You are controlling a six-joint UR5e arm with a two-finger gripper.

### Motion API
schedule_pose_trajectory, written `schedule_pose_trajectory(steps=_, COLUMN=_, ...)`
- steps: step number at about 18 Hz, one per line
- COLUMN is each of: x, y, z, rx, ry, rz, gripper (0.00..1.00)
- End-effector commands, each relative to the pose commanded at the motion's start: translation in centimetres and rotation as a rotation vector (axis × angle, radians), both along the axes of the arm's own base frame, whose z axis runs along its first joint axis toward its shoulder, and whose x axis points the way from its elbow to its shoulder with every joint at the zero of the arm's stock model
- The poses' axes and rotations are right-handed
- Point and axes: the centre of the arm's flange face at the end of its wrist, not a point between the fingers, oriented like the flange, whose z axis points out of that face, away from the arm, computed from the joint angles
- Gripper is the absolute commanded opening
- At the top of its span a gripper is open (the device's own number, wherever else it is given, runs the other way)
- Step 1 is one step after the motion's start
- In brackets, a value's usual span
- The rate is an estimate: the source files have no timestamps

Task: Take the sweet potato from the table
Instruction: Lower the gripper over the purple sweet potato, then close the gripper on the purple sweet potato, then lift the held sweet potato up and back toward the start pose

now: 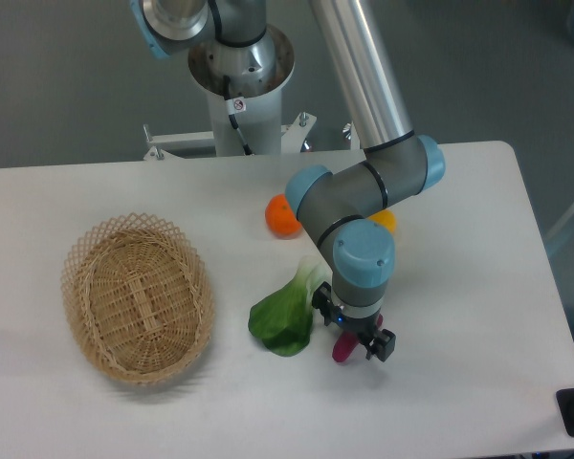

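The sweet potato [343, 346] lies on the white surface [478, 316], toward the front and right of centre, and only its two magenta ends peek out. The rest is hidden under the tool [355, 334], which sits directly above it. The two black fingers straddle it, one finger [323, 308] up and to the left, the other down and to the right near one of the potato's exposed tips. The fingers stand apart with the potato in the gap, so the tool reads as spread wide, not clamped. Whether the pads touch the potato, I cannot tell from this angle.

Above the tool, the grey wrist with its blue cap [364, 256] points straight down, and the silver arm [359, 62] rises up and off the top edge.

Just left of the potato, a leafy green [285, 316] lies flat, its pale stalk angled up toward the wrist, close to the left finger. Behind the wrist, an orange [280, 218] shows half hidden on the left side. A yellow vegetable [386, 220] pokes out on the right, mostly covered by the arm's elbow.

Well off to the left, a wicker basket [139, 296] sits on the surface. At the back stands the arm's white base [241, 91].
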Motion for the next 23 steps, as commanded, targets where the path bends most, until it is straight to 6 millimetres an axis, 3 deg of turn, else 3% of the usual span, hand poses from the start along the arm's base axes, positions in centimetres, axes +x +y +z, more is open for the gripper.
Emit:
schedule_pose_trajectory(steps=3, x=0.0, y=-0.1, z=0.2, rx=-0.005, ry=0.007, rz=0.011, gripper=0.35)
schedule_pose_trajectory(steps=7, x=-0.1, y=-0.2, z=1.5, rx=0.002, ry=0.020, rz=0.016, gripper=0.16)
schedule_pose_trajectory(steps=13, x=-0.9, y=-0.6, z=5.4, rx=0.030, ry=0.047, rz=0.064, gripper=0.16)
schedule_pose_trajectory(steps=23, x=-6.1, y=-1.1, z=13.0, rx=0.010, ry=0.016, rz=0.105, gripper=0.16)
